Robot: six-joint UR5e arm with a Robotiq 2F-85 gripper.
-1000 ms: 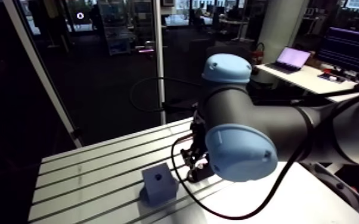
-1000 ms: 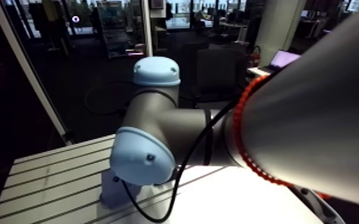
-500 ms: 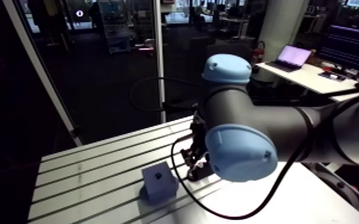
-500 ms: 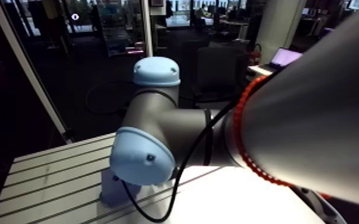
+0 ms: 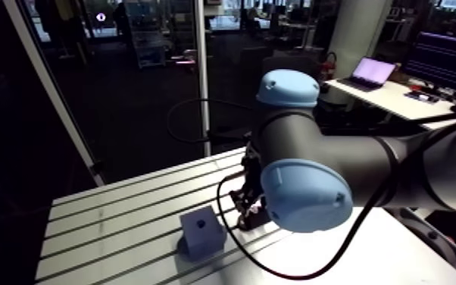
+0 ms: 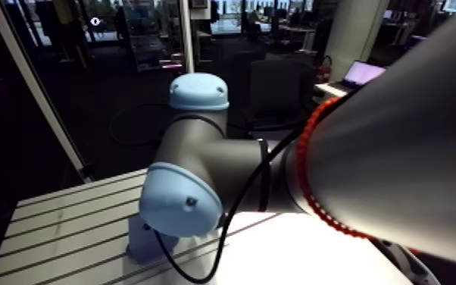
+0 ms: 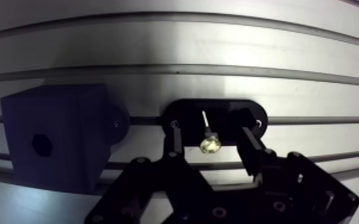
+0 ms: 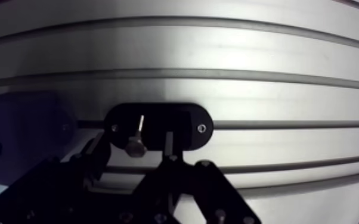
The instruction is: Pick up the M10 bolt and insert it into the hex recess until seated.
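In the wrist view a small bolt [image 7: 208, 143] stands in a black oval holder plate [image 7: 241, 114] on the slotted table, its shiny head toward the camera. My gripper [image 7: 209, 146] is low over the holder, open, with one finger on each side of the bolt head and a gap on both sides. A dark block [image 7: 68, 143] with a hex recess [image 7: 41, 145] in its face sits beside the gripper, close to the holder. In the arm view the same block [image 5: 202, 232] lies just left of the gripper [image 5: 248, 214].
The aluminium table [image 5: 117, 212] has long slots running across it, and the holder sits over one slot. The arm's big blue-capped joint [image 5: 307, 193] fills the arm view's right side and hides part of the table.
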